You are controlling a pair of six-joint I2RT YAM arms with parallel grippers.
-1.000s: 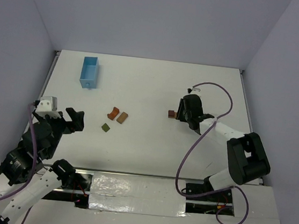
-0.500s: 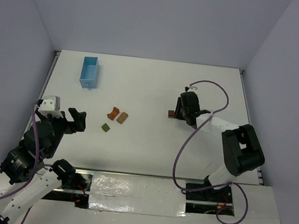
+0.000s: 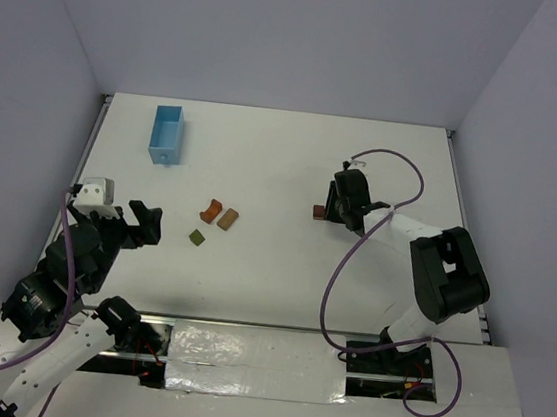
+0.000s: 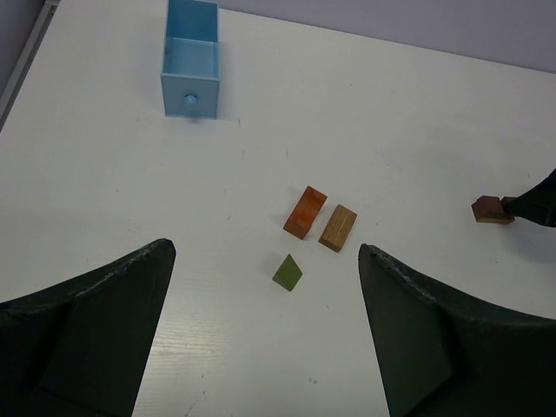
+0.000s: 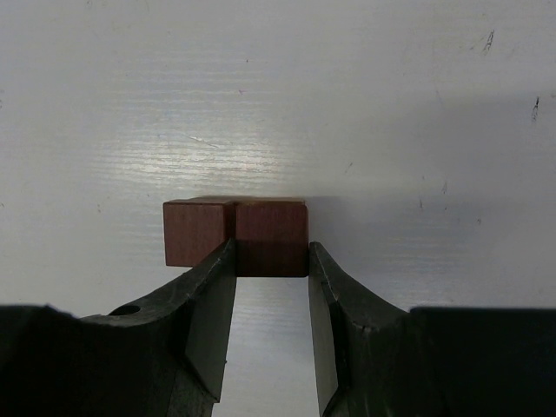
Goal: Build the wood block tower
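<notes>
The dark brown cube (image 3: 318,211) lies on the white table right of centre. My right gripper (image 3: 331,212) is low at it, and in the right wrist view its two fingertips press the cube's (image 5: 271,228) sides; right gripper (image 5: 271,257). The orange-red arch (image 3: 212,209), tan rectangle (image 3: 228,219) and olive-green piece (image 3: 197,238) lie loose and apart at mid-left, unstacked. My left gripper (image 3: 146,224) is open and empty, held above the table near its left edge. In its wrist view (image 4: 265,250) the green piece (image 4: 287,272), arch (image 4: 305,212) and rectangle (image 4: 338,227) lie ahead.
A light blue rectangular box (image 3: 165,133) stands at the back left, and shows in the left wrist view (image 4: 193,56). The table (image 3: 272,268) is walled on three sides. The right arm's cable (image 3: 403,172) loops over the table's right side.
My right gripper has shifted only slightly at the dark brown cube and its fingers still stand on both sides of it. The left arm has barely shifted.
</notes>
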